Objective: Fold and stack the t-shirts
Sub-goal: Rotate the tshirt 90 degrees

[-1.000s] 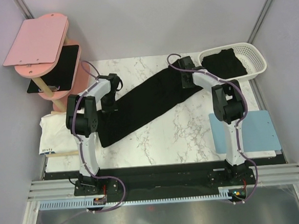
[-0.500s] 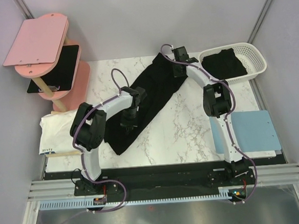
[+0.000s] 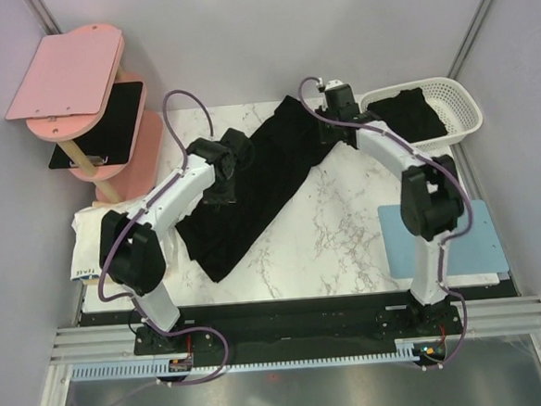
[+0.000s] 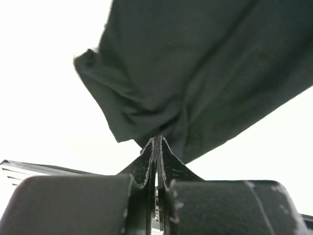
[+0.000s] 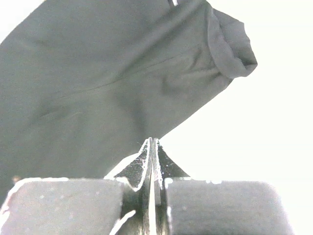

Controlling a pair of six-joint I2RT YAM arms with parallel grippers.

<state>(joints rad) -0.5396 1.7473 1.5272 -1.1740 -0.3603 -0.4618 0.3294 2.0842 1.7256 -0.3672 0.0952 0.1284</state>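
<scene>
The left pincer [image 4: 156, 145] and the right pincer [image 5: 152, 145] are each shut and empty above the black t-shirt [image 3: 260, 185], which lies beneath them on the counter [image 3: 346, 225].

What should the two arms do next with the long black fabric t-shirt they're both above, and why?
Probably move both grippers away and leave it lying. The left gripper and right gripper are shut on nothing above the black t-shirt, whose near end lies on the white marble table.
</scene>
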